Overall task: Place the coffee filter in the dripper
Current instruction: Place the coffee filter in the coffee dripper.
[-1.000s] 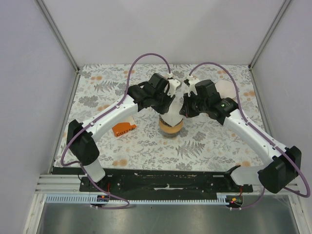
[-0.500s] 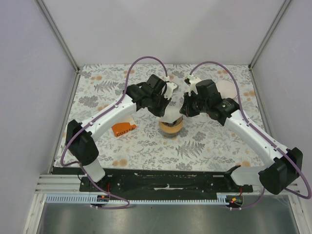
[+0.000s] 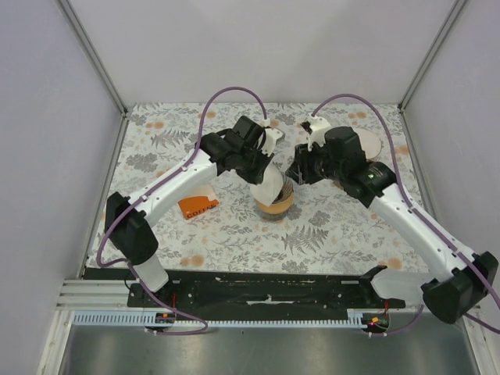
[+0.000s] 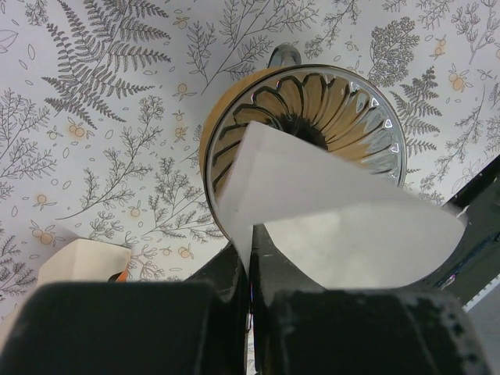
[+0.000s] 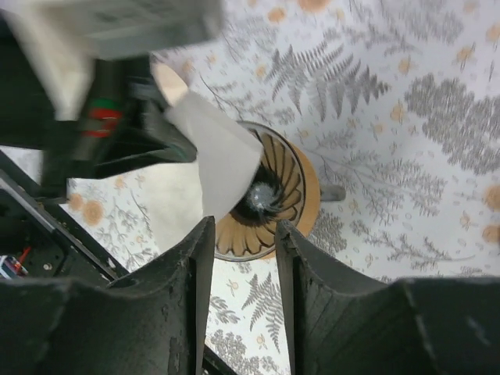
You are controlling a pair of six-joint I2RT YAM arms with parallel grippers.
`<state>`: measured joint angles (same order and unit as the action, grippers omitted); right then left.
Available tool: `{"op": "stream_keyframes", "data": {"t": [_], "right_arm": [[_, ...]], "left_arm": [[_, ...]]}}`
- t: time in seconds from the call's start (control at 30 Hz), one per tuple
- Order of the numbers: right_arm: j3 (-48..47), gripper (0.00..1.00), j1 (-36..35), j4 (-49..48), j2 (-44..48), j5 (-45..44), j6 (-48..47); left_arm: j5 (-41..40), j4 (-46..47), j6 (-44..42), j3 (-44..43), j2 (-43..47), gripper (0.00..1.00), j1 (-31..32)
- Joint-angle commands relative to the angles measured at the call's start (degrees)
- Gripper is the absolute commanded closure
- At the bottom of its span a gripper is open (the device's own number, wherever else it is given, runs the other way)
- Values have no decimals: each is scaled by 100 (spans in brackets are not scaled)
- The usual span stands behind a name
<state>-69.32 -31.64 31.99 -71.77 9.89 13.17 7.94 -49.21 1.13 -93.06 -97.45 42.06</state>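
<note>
1. Pinches the coffee filter by one straight edge in the left tool, jaws narrowed to the thickness of the paper
2. Carries it partly opened just ahead of that tool, pointed end forward, rounded fan edge off to the tool's right
3. Finds the dripper ahead of and below the left tool, upright on the counter, ribbed bowl facing up; filter tip over the near part of the bowl, touching or not impossible to tell
4. Hangs the right tool above the dripper, jaws moderately apart, nothing between them
5. Likely calls for steering the tip forward and down toward the dark centre hole, along the filter's tip-to-fan axis; left tool nearer, already loaded
6. Risks seating the paper flat rather than opened into a cone
</note>
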Motion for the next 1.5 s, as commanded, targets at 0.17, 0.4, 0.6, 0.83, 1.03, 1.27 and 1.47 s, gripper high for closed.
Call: {"op": "stream_keyframes", "data": {"t": [0.17,0.4,0.6,0.83,1.03,1.27,1.47], "right_arm": [[699,80,-97,-1808,1095,1329,360],[1553,100,-676,-2601,858,921,732],[1097,100,-1063,-1917,287,-495,117],[384,100,-1327,-949,-680,-1727,-350],[410,100,-1389,-905,-892,-1920,-359],[630,100,-1398,-808,-874,-1930,-385],[762,100,-1398,-878,-804,-1718,-508]], "left_arm": [[172,-18,318,-178,-37,98,-23],[242,-10,388,-239,-99,98,-23],[278,-18,380,-231,-125,98,-23],[383,-27,345,-239,-151,98,-31],[550,-71,265,-336,-125,98,-40],[893,-124,336,-591,-37,69,-216],[1156,-115,327,-960,-81,61,-295]]}}
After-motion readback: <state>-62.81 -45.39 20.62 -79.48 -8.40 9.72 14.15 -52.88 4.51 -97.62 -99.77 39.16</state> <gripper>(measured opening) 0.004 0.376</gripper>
